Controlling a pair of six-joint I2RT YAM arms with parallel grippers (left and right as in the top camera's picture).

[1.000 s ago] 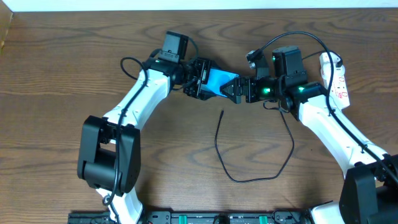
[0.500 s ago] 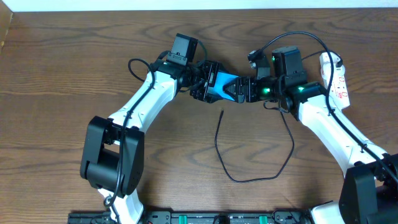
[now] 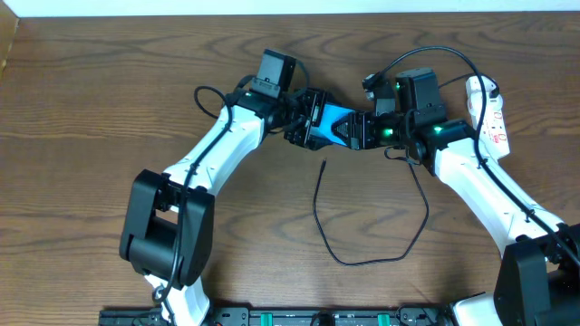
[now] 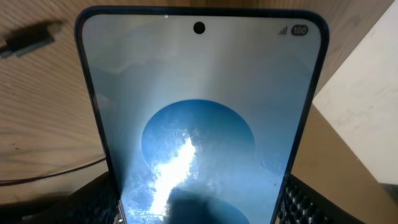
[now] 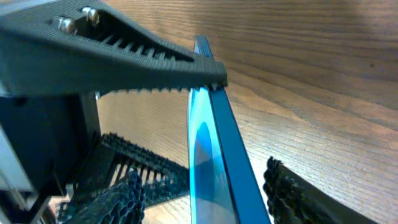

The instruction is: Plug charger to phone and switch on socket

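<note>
1. Checking the left gripper (image 3: 315, 122): the phone (image 3: 337, 119) is pinched across its width, with a ribbed pad (image 4: 93, 202) pressed on each long edge in the left wrist view.
2. The phone is found at the far middle of the table (image 3: 91, 136), between the two grippers. Its blue screen is tilted up towards the overhead camera.
3. The screen is lit. A punch-hole camera and a battery icon are seen at its top edge in the left wrist view.
4. Whether the phone's lower edge is touching the table cannot be told.
5. The right gripper (image 3: 355, 131) is spread around the phone's free end.
6. In the right wrist view the phone is seen edge-on. The tip of one finger (image 5: 124, 62) of the left gripper is laid against its top edge.
7. One pad (image 5: 298, 193) of the right gripper is held just beside the phone, and a sliver of wood is seen between them. No clamp from this side is shown.
8. The charger (image 3: 315, 206) is laid loose on the table near the robot's side of the phone. A wide U is formed by it.
9. The connector tip (image 3: 324, 164) is left free, just below the phone and apart from both grippers.
10. The socket (image 3: 494, 118) is laid at the far right, beside the right arm and well apart from the phone.
</note>
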